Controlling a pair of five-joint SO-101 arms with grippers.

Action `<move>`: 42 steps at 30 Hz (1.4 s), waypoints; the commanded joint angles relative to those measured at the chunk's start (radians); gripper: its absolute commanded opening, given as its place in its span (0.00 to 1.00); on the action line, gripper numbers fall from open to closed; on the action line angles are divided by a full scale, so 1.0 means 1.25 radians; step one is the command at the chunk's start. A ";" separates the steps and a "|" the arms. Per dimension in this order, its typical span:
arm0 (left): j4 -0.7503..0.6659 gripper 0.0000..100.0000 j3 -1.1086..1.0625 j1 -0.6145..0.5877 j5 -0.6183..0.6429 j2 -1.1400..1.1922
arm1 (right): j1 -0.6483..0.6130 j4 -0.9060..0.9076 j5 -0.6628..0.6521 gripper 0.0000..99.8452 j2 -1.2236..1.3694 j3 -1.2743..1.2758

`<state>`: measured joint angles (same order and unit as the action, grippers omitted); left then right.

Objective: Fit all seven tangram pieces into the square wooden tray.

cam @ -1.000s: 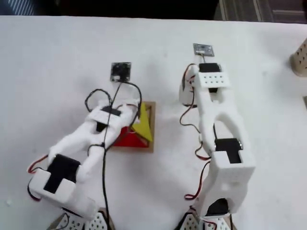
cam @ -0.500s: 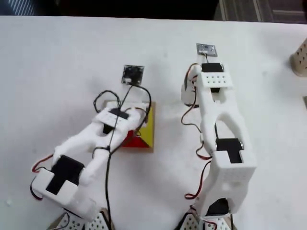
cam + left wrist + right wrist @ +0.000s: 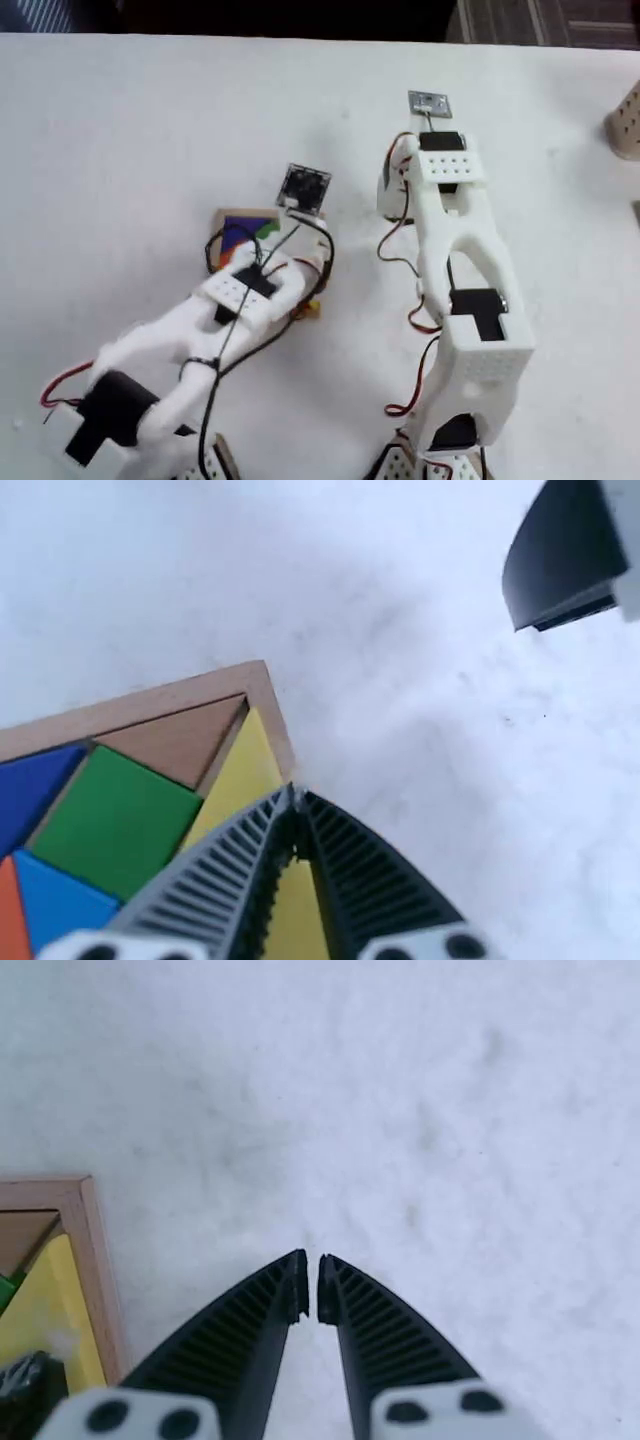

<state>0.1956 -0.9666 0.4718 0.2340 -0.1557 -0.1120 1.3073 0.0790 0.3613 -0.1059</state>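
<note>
White table [image 3: 120,130]: left gripper [image 3: 296,800], closed and empty, over the yellow piece [image 3: 248,772] by the tray [image 3: 150,702] rim, where a careless push could jam it; right gripper [image 3: 311,1282] closed too.

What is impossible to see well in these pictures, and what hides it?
High view: the left arm covers most of the tray, so the pieces cannot be counted.
Left wrist view: the fingers hide part of the yellow piece; the brown triangle may be bare floor or a piece.
Right wrist view: the edge cuts off the tray.
</note>
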 commanded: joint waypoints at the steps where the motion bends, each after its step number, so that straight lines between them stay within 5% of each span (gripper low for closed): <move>1: -0.027 0.02 0.000 0.019 -0.009 -0.035 | 0.004 -0.007 0.007 0.02 -0.010 -0.055; 7: 0.014 0.02 0.033 0.046 -0.054 0.050 | 0.004 -0.008 0.007 0.02 -0.010 -0.055; 13: 0.134 0.02 0.102 0.009 -0.064 0.077 | 0.003 -0.008 0.007 0.02 -0.010 -0.054; 22: 0.153 0.02 0.106 -0.079 -0.064 0.066 | 0.003 -0.008 0.007 0.02 -0.010 -0.053; 31: 0.153 0.02 -0.027 -0.090 -0.069 -0.187 | 0.003 -0.003 0.007 0.02 -0.010 -0.049; 36: 0.153 0.02 -0.114 -0.196 -0.188 -0.339 | -0.006 0.028 0.060 0.02 -0.025 -0.037; 42: 0.153 0.02 -0.211 -0.322 -0.199 -0.472 | -0.014 -0.042 0.064 0.02 -0.158 0.117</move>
<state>0.3782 -1.2029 0.1312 -0.0023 -0.6529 -0.1151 1.3241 0.1481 0.3276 -0.0706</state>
